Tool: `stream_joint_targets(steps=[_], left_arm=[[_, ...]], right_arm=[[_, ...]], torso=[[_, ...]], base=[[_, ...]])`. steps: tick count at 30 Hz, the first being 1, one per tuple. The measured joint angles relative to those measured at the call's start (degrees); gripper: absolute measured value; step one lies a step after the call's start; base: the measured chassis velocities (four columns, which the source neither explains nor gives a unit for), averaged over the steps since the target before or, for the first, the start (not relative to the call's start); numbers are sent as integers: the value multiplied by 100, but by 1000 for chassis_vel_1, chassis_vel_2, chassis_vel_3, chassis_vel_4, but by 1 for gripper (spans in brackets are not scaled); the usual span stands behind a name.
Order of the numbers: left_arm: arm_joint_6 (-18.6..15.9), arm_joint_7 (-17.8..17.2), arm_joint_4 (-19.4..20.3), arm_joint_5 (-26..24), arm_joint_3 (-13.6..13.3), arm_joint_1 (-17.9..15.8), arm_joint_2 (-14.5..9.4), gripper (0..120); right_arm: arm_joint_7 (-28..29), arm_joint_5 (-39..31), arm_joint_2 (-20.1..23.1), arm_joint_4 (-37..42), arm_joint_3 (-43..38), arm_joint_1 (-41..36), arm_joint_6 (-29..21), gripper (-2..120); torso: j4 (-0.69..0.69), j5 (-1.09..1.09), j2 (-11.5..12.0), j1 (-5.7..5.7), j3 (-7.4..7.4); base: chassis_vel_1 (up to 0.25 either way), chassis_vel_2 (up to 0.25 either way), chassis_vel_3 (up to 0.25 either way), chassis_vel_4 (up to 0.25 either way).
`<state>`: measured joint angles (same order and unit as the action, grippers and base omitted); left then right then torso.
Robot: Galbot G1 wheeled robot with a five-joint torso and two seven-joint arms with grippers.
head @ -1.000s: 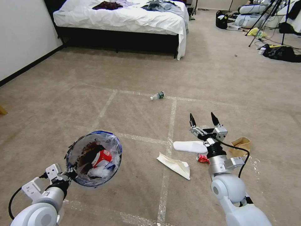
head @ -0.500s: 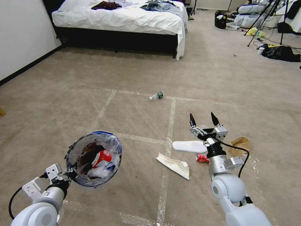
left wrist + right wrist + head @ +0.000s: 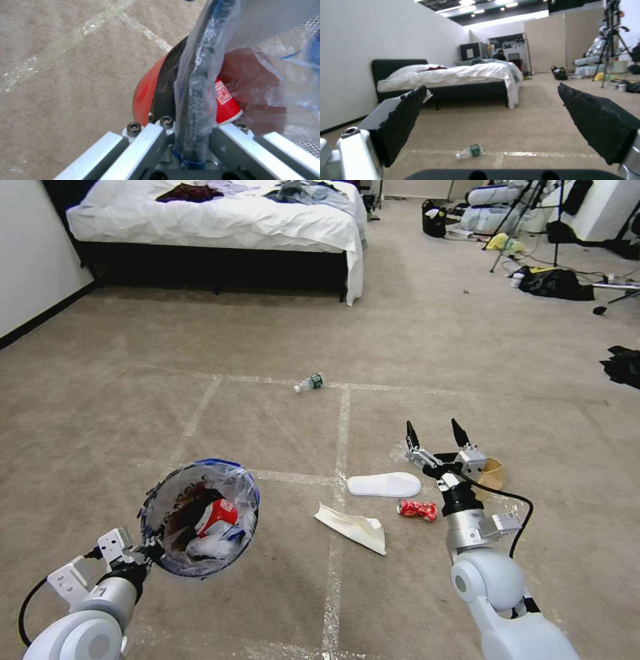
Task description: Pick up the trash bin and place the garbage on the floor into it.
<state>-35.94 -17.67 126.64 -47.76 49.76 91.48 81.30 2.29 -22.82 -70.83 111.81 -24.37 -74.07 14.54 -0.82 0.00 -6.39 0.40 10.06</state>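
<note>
**Left jaws clamped on bin rim, right jaws spread and empty**

Jaws: left gripper (image 3: 148,551) is clamped on the trash bin (image 3: 200,517) rim, bin held off the floor (image 3: 267,420) at lower left, tilted toward the camera. Right gripper (image 3: 437,436) has its fingers wide apart, nothing between them, held above the litter.

Hidden/unclear: left fingertips are buried under the bag in the left wrist view; black rim (image 3: 195,105) and red base (image 3: 145,95) show there. Bin contents are a jumble, only a red-white carton (image 3: 217,513) readable. Right gripper covers part of the brown cardboard piece (image 3: 492,473).

Head view gives the floor layout: white slipper (image 3: 383,485), crushed red can (image 3: 417,509), crumpled white paper (image 3: 351,527), bottle (image 3: 309,382) farther out on a tape line. Right wrist view also catches the bottle (image 3: 468,151), with the bed (image 3: 453,75) behind.
</note>
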Motion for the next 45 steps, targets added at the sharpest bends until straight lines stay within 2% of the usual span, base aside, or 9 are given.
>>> stream_joint_targets(steps=[22, 35, 45], left_arm=[[-9, -89, -30, -115, 72, 1, -36, 0], [-371, -193, 28, -381, 204, 12, -128, 0], [-449, -194, 28, -413, 260, 2, -141, 0]], right_arm=[[49, 97, 2, 2, -123, -87, 20, 100], [-73, 205, 8, -4, -264, -171, -29, 100], [-75, 208, 19, -41, -308, -169, -19, 100]], torso=[[0, 0, 0, 0, 0], [0, 0, 0, 0, 0], [0, 0, 0, 0, 0]], base=[[-18, -18, -14, -21], [0, 0, 0, 0], [0, 0, 0, 0]])
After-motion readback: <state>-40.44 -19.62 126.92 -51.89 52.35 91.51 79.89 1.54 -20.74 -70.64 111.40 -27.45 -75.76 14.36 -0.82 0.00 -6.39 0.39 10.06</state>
